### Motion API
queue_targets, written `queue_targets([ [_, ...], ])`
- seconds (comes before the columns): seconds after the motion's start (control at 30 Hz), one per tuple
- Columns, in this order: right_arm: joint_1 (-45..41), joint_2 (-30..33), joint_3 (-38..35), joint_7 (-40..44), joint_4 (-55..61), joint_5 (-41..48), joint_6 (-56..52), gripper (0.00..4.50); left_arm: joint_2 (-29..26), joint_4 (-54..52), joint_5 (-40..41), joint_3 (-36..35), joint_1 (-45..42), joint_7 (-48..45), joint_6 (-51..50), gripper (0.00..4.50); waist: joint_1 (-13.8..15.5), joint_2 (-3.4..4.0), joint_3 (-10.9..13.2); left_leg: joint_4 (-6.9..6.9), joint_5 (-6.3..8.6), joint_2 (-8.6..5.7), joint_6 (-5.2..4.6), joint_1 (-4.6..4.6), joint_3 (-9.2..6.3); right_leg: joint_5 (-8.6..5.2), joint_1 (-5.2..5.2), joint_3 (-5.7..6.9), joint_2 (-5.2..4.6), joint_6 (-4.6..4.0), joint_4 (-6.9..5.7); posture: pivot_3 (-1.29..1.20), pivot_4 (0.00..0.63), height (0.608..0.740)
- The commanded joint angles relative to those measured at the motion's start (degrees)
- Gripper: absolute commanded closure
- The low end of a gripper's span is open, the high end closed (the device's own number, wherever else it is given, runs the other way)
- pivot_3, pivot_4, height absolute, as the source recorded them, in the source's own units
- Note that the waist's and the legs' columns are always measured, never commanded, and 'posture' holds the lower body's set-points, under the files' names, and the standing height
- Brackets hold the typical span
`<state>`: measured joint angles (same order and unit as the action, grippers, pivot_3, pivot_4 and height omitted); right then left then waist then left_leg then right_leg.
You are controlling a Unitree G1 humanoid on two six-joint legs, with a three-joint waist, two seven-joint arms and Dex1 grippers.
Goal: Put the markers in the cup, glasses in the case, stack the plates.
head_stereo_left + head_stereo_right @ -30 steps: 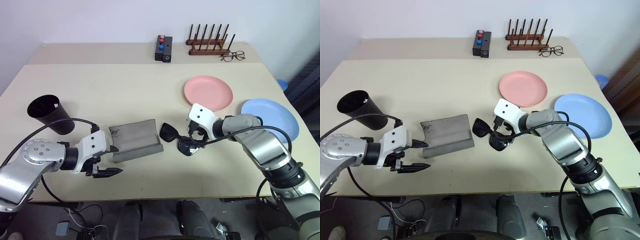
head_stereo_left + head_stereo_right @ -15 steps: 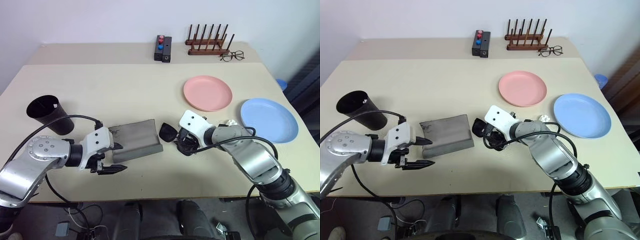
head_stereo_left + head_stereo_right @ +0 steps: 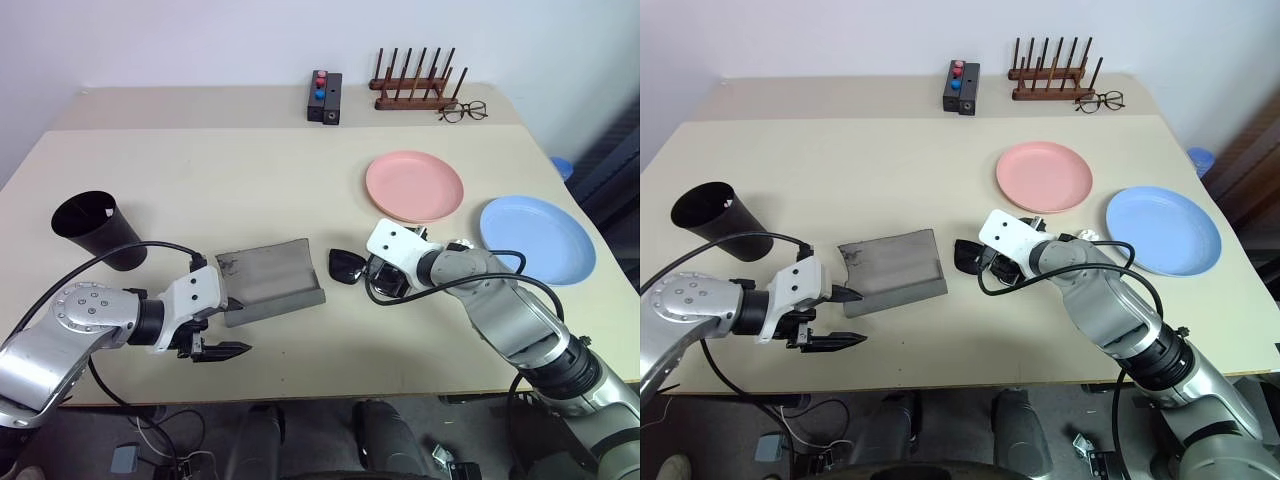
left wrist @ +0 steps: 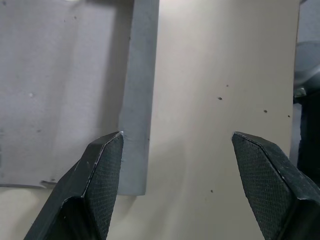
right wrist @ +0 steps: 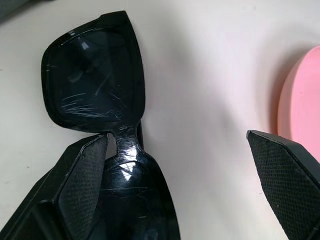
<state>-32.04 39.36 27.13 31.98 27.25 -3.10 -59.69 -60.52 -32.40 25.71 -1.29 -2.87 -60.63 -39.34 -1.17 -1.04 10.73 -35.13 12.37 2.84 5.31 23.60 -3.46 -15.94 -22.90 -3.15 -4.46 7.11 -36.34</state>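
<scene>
The glasses (image 3: 349, 266) lie mid-frame on the desk (image 3: 250, 180), just right of the case (image 3: 268, 280). The right tool (image 5: 180, 165) is wide open over them. The left tool (image 3: 222, 350), lower left, is open, holding nothing.

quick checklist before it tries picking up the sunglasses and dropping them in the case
1. Right pincer open: ok, its fingers stand wide apart.
2. Sunglasses between the right pincer's fingers: not ok, in the right wrist view one finger lies against the bridge and the other stands well off to the side, toward the pink plate.
3. Sunglasses free on the table: ok, nothing grips them.
4. Case open and empty: ok, the grey trough lies open side up with nothing in it.
5. Left pincer clear of the case: not ok, open and holding nothing, but with one finger over the case's left end.
6. Sunglasses arms folded: cannot tell.
</scene>
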Motion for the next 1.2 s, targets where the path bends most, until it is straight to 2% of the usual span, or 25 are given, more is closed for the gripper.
queue_targets([
  [0.03,-0.8,-0.2,0.7,0.7,1.0,-0.9,2.5,0.52,-0.4,-1.5,0.2,-1.8,0.4,0.3,1.1,0.93,0.0,0.0,0.0,0.0,0.0,0.0,0.0,0.0,0.0,0.0,0.01,0.0,0.0,0.0,0.0,0.0,0.15,0.74],
  [0.07,-0.6,-0.2,0.9,1.0,1.0,-1.0,3.1,0.83,-0.3,-1.5,0.1,-1.8,0.5,0.3,1.2,0.93,0.0,0.0,0.0,0.0,0.0,0.0,0.0,0.0,0.0,0.0,0.01,0.0,0.0,0.0,0.0,0.0,0.15,0.74],
  [0.17,0.0,0.0,1.4,1.5,0.9,-1.2,4.2,2.28,-0.3,-1.5,0.1,-1.8,0.8,0.4,1.3,0.93,0.0,0.0,0.0,-0.01,0.0,0.0,0.0,0.0,0.0,0.0,0.0,0.0,0.0,0.0,0.0,0.0,0.15,0.74],
  [0.3,0.4,0.4,2.2,1.7,0.6,-2.3,5.1,4.38,-0.3,-1.6,0.2,-2.0,1.1,0.5,1.3,0.93,0.0,0.0,0.0,-0.01,0.0,0.0,0.0,0.0,0.0,0.0,0.01,0.0,0.0,0.0,0.0,0.0,0.15,0.74],
  [0.33,0.4,0.4,2.2,1.8,0.6,-2.5,5.2,4.45,-0.3,-1.6,0.3,-2.1,1.3,0.6,1.3,0.93,0.0,0.0,0.0,-0.01,0.0,0.0,0.0,0.0,0.0,0.0,0.01,0.0,0.0,0.0,0.0,0.0,0.15,0.74],
  [0.63,0.8,-0.1,-0.2,4.3,1.4,-1.0,3.6,4.45,0.6,-0.7,-0.5,-2.8,2.3,2.6,2.8,0.93,0.0,0.0,0.0,-0.01,0.0,0.0,0.0,0.0,0.0,0.0,0.01,0.0,0.0,0.0,0.0,0.0,0.15,0.74],
  [0.73,0.6,-0.8,-1.6,4.7,2.8,0.1,0.6,3.59,0.5,-0.6,-0.5,-2.9,2.6,2.7,3.0,0.93,0.1,0.0,0.0,-0.01,0.0,0.0,0.0,0.0,0.0,0.0,0.03,0.0,0.0,0.0,0.0,0.0,0.15,0.74],
  [0.87,0.3,-1.2,-1.7,4.4,4.1,0.8,-2.4,1.6,0.4,-0.4,-0.5,-2.7,2.6,2.8,3.2,0.93,0.1,0.0,0.0,-0.02,0.0,0.0,0.0,0.0,0.0,0.0,0.02,0.0,0.0,0.0,0.0,0.0,0.15,0.74],
  [1.2,1.4,-3.6,-1.6,1.5,2.2,0.9,-5.1,1.6,0.4,-0.4,-0.4,-2.3,2.5,2.7,3.3,0.93,0.0,0.0,0.0,-0.01,0.0,0.0,0.0,0.0,0.0,0.0,0.02,0.0,0.0,0.0,0.0,0.0,0.15,0.74],
])
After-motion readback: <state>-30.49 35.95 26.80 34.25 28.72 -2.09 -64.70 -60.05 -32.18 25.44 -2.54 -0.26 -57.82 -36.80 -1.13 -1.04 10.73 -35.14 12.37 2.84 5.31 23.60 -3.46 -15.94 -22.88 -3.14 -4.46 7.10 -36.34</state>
